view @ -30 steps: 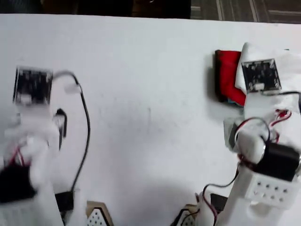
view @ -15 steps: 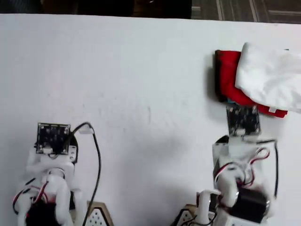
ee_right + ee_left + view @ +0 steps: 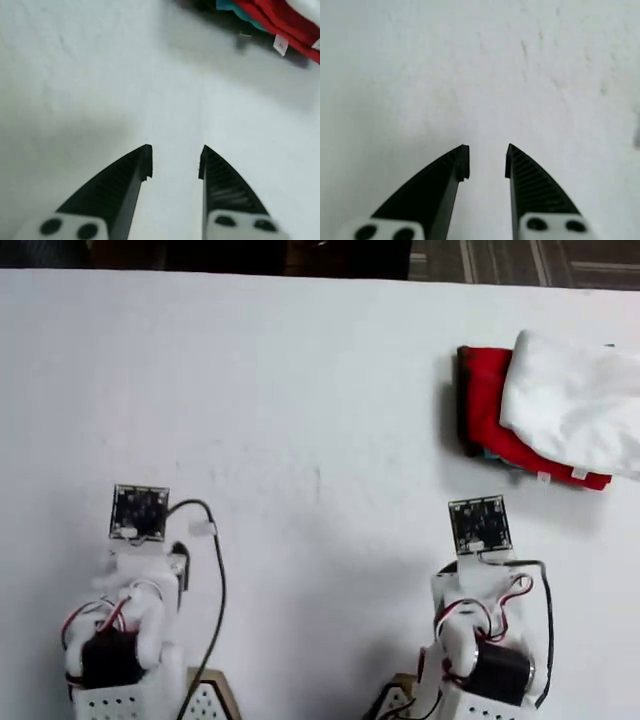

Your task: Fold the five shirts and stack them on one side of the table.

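Left arm (image 3: 125, 630) and right arm (image 3: 480, 640) sit at the near edge, jaws parted, gripping nothing. The stack (image 3: 540, 410) lies far right on the tabletop (image 3: 300, 390), white shirt (image 3: 575, 400) topping red. Stacking looks finished; next, probably just resting the arms.

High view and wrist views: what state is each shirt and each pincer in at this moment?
White cloth shirt: folded, lying on top of the red one.
Red cloth shirt: folded, under the white one, one edge sticking out.
Teal cloth shirt: only a sliver under the red one; fold cannot be judged.
Left pincer: open, empty, over the white table.
Right pincer: open, empty, short of the shirts.
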`<action>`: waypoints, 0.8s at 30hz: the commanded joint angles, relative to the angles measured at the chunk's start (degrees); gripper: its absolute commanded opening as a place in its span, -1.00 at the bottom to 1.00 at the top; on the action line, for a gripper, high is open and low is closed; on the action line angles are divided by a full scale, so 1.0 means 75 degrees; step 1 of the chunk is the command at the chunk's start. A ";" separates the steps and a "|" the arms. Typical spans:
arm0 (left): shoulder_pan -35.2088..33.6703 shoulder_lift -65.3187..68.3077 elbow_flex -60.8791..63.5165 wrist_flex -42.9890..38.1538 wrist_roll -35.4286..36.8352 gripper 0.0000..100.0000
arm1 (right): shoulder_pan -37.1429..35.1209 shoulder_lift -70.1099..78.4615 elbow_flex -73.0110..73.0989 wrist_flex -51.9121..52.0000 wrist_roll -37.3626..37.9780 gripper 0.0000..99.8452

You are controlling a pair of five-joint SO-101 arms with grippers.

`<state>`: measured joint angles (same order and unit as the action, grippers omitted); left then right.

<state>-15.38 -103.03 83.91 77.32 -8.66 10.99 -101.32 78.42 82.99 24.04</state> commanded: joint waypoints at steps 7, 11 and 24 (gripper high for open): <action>0.0152 -0.0199 0.0240 0.0246 0.0012 -0.71 | 0.0662 0.0053 0.0422 -0.0123 0.0082 -0.68; 0.0094 -0.0199 0.1248 -0.1125 0.0023 -0.71 | 0.0627 0.0053 0.0891 -0.0686 0.0082 -0.68; 0.0105 -0.0188 0.1752 -0.0457 0.0047 -0.72 | 0.0662 0.0053 0.2485 -0.1541 0.0082 -0.69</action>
<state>-14.77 -103.12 95.87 72.40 -8.66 15.38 -101.05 96.44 72.53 24.04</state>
